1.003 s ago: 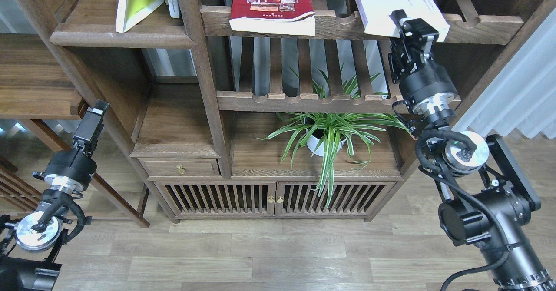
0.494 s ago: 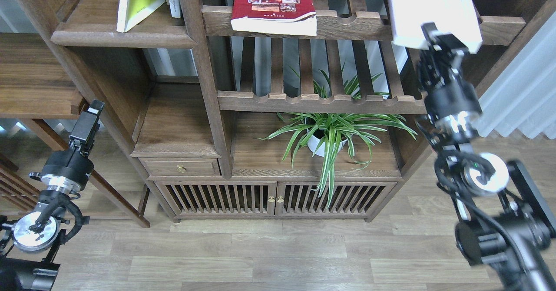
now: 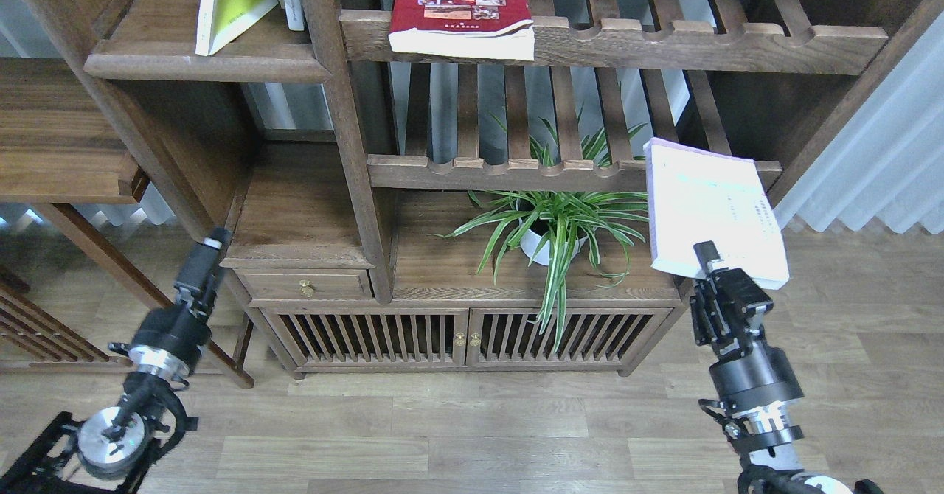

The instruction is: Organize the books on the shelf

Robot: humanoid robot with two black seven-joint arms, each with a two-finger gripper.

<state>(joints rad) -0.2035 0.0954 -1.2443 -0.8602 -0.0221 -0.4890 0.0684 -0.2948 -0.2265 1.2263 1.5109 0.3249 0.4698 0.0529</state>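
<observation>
My right gripper (image 3: 714, 264) is shut on the near edge of the pale white-lavender book (image 3: 708, 210) and holds it flat in the air, low at the right, in front of the cabinet. The dark red book (image 3: 461, 7) lies on the upper slatted shelf. The yellow-green book (image 3: 230, 0) leans upright on the solid dark-brown shelf (image 3: 206, 59) at the top left. My left gripper (image 3: 208, 251) is low at the left, empty, by the drawer unit; its fingers are open.
A spider plant in a white pot (image 3: 557, 225) stands on the cabinet top (image 3: 442, 273) below the lower slatted shelf (image 3: 516, 173). A small brass-knobbed drawer (image 3: 306, 285) is at the left. A side table (image 3: 59, 147) stands far left. Wood floor is in front.
My right gripper pulled the pale book off the upper slatted shelf and brought it down and toward me. My left arm dropped lower and shifted right.
</observation>
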